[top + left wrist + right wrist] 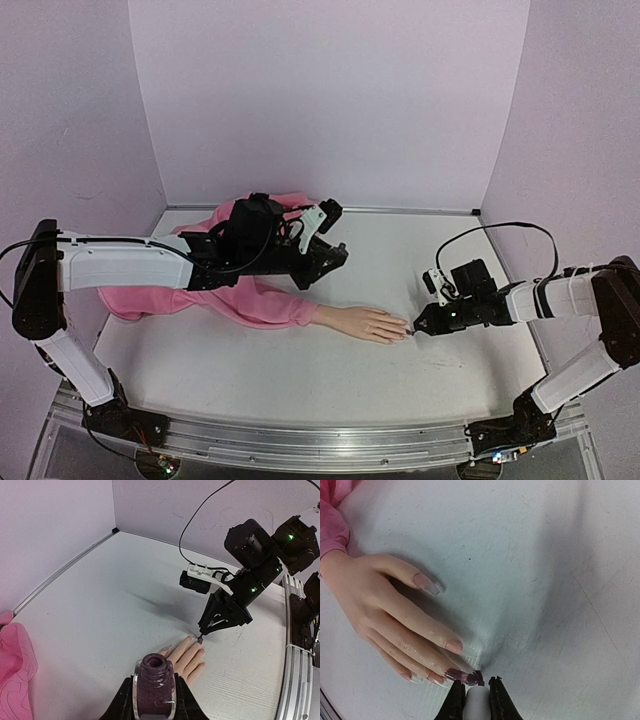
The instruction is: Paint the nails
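The work is mid-coat: of the nails [454, 646] on the mannequin hand [368, 323], only the middle nail [456, 674] shows dark plum lacquer, while the thumb, the index and the two on the far side of it look bare or pale. The hand lies palm down on the table [300, 370], right of centre, its pink sleeve [250, 300] trailing off to the left and its fingertips pointing right at the right gripper [418, 326]. That gripper's fingers [456, 700] are drawn in narrow around the white brush handle [478, 706], and the brush tip [473, 678] is touching the outer end of the lacquered nail – so the stroke in hand seems to be that one. The left gripper [154, 702] hangs above the sleeve, further left, clamped tight on the open bottle [154, 680] of dark polish, which stands upright with its neck uncovered. The next move probably calls for a light lift off the nail without smearing the skin beside it, then either a short shift to a neighbouring bare nail or a trip back to the bottle for more polish – whether the bristles are loaded enough I cannot tell.
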